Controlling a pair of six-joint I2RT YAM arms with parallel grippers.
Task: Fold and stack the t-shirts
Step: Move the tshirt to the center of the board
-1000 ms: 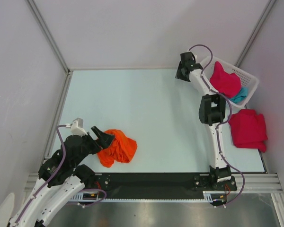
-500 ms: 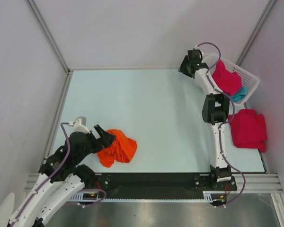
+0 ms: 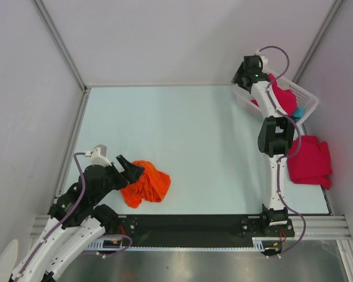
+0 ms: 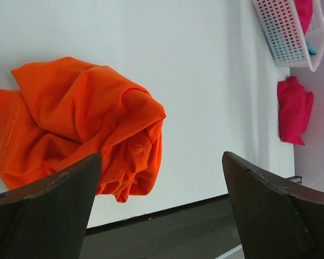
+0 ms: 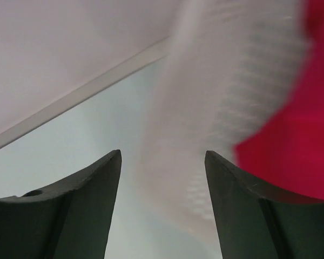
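Observation:
A crumpled bright orange t-shirt (image 3: 146,185) (image 4: 81,124) lies near the table's front left. My left gripper (image 3: 129,168) (image 4: 161,156) hovers just left of it, open and holding nothing. A magenta t-shirt (image 3: 282,97) (image 5: 291,145) and a teal one (image 3: 298,111) sit in the white mesh basket (image 3: 310,97) at the back right. Another magenta t-shirt (image 3: 309,160) (image 4: 293,110) lies bunched on the table in front of the basket. My right gripper (image 3: 244,73) (image 5: 162,153) is at the basket's left rim, open, with the blurred basket wall (image 5: 216,108) beyond its jaws.
Grey walls with metal frame rails enclose the table on the left, back and right. A black strip and rail (image 3: 194,226) run along the front edge by the arm bases. The basket (image 4: 289,32) stands tight in the back right corner.
The right arm has swung right, from the table beside the basket to the basket's rim, and its jaws have spread wider. The left arm has barely moved.

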